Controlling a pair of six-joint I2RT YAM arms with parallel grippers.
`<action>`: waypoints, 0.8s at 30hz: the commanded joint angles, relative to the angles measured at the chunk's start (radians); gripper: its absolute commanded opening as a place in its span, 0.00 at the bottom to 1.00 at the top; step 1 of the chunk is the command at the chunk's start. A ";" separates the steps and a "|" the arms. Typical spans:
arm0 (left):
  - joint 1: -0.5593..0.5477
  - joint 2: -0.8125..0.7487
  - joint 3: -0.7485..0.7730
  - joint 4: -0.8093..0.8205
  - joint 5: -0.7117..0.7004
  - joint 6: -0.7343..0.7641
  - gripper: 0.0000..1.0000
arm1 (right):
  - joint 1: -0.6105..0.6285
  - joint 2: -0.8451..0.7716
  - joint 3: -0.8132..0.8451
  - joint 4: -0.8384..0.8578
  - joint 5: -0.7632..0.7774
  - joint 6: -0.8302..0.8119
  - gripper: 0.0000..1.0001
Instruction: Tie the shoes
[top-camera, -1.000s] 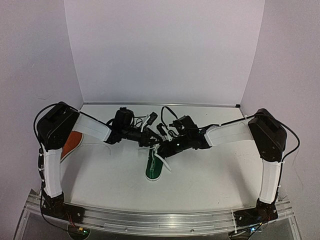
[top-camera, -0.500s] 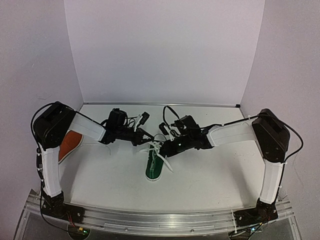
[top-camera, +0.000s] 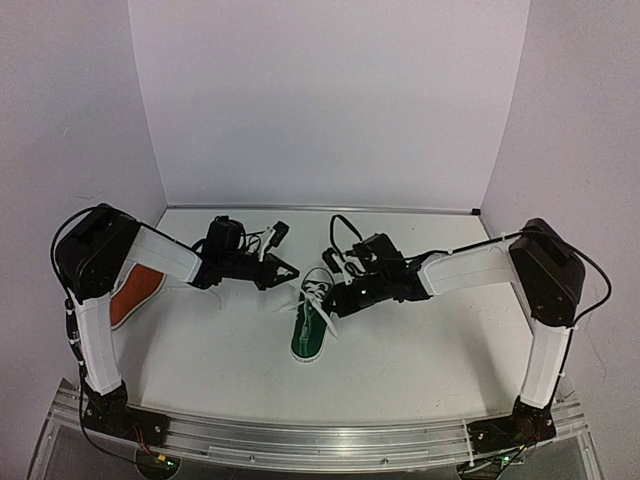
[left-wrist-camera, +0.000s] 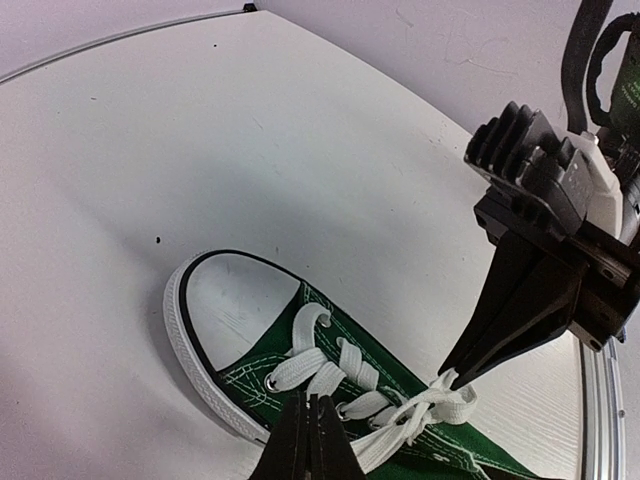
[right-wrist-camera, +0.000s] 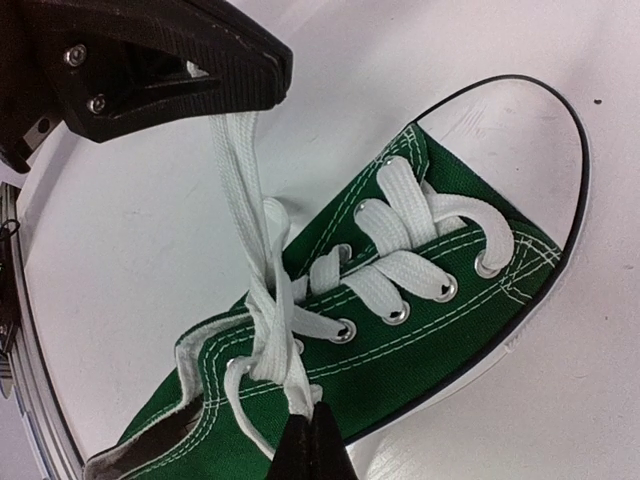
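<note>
1. Fingers on both arms are pinched shut on the lace. The left gripper clamps one white loop and the right gripper clamps the other, with the loose ends hanging free.
2. Between and just below the two sets of fingertips, the green shoe lies on the table. Its strands cross right in front of the right fingertips, above the top eyelets. The orange shoe sits well behind the left fingers, partly hidden by that arm.
3. The step looks like drawing the two loops apart to cinch the bow down onto the tongue.
4. Pull outward from both sides at an even rate. The shoe is light and nothing pins it, so a stronger tug from one side would likely drag or turn it toward those fingers.
5. Bring the fingertips low, near the height of the eyelets. A steep upward pull would probably lift the shoe instead of tightening the bow.
6. Hold both pinches firm, because flat lace gripped by its loops could slide out under tension.
7. Stop once the bow sits snug. The loops are already formed, so the bow only needs tightening.
</note>
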 joint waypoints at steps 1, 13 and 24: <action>0.021 -0.054 -0.013 0.047 -0.036 0.009 0.00 | -0.012 -0.073 -0.028 -0.001 0.033 0.007 0.00; 0.025 -0.061 -0.035 0.053 -0.044 0.010 0.00 | -0.045 -0.120 -0.117 -0.002 0.047 0.029 0.00; 0.011 -0.074 -0.070 0.095 0.010 -0.001 0.00 | -0.074 -0.123 -0.123 -0.001 0.047 0.035 0.00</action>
